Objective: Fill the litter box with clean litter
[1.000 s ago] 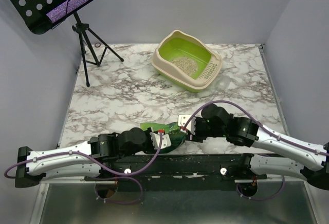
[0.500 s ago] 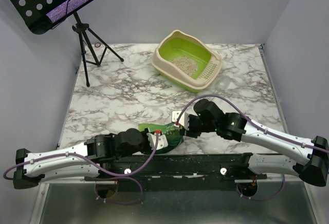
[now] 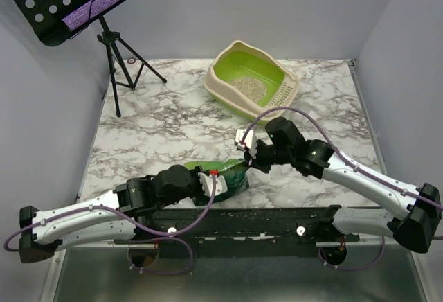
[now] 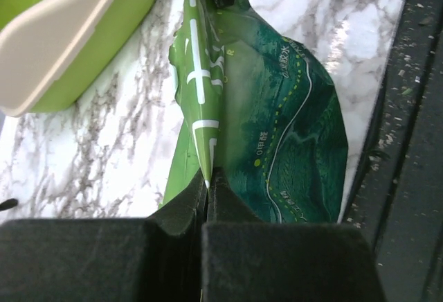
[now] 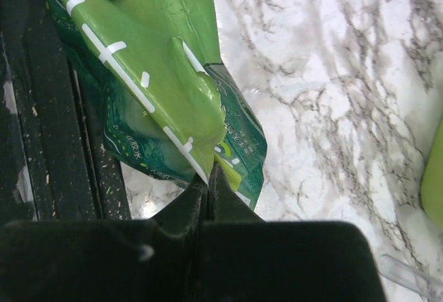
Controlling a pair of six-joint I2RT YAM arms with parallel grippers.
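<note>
The litter box (image 3: 223, 93), beige outside and lime-green inside, stands at the back middle of the marble table. A small patch of clean litter (image 3: 248, 89) lies in it. The green-and-teal litter bag (image 3: 230, 176) hangs low over the table's near edge, held between both arms. My left gripper (image 3: 223, 179) is shut on one end of the bag's folded top edge (image 4: 197, 94). My right gripper (image 3: 246, 165) is shut on the other end (image 5: 156, 66). In the left wrist view the box's corner (image 4: 62, 32) lies beyond the bag.
A black music stand (image 3: 76, 4) on a tripod (image 3: 118, 66) stands at the back left. Spilled granules dot the black rail (image 3: 277, 215) along the near edge. Grey walls close in the table at left, right and back.
My right gripper slid left onto the bag's top edge and shut on it. Both arms then moved a little away from the near edge, carrying the bag.
</note>
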